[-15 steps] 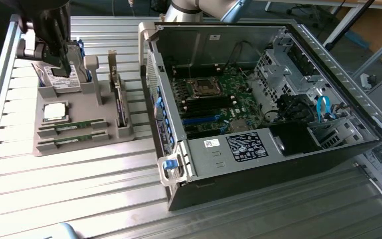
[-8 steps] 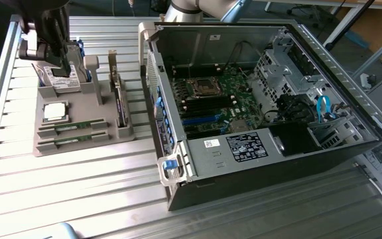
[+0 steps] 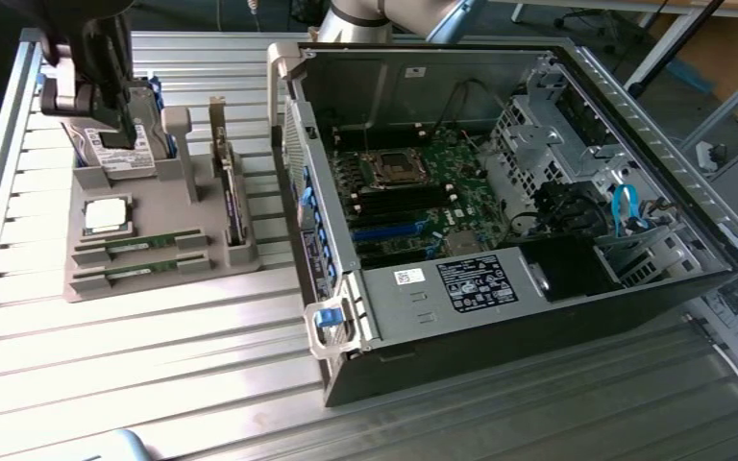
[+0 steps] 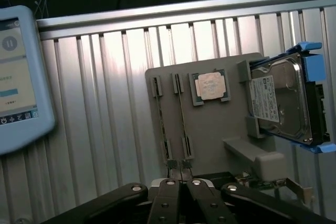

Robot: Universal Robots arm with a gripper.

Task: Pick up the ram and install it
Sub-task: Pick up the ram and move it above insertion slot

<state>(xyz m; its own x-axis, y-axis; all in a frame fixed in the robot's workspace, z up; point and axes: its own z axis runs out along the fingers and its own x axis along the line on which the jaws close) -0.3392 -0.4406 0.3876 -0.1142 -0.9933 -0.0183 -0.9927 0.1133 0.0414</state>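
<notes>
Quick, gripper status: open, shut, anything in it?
Gripper: fingers shut, holding nothing; both ram sticks lie in the grey holder.

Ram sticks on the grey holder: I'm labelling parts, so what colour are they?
Green; the ram sticks show best in the exterior view.

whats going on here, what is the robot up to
A robot arm's hand hovers, shut and empty, by a grey plastic parts tray on a ribbed metal table. Two long green ram sticks sit in their tray slots beside a square silver processor chip and a hard drive in a blue bracket. Neither stick has been picked up yet. An open black computer case lies on the exterior view's right, its motherboard exposed.
</notes>
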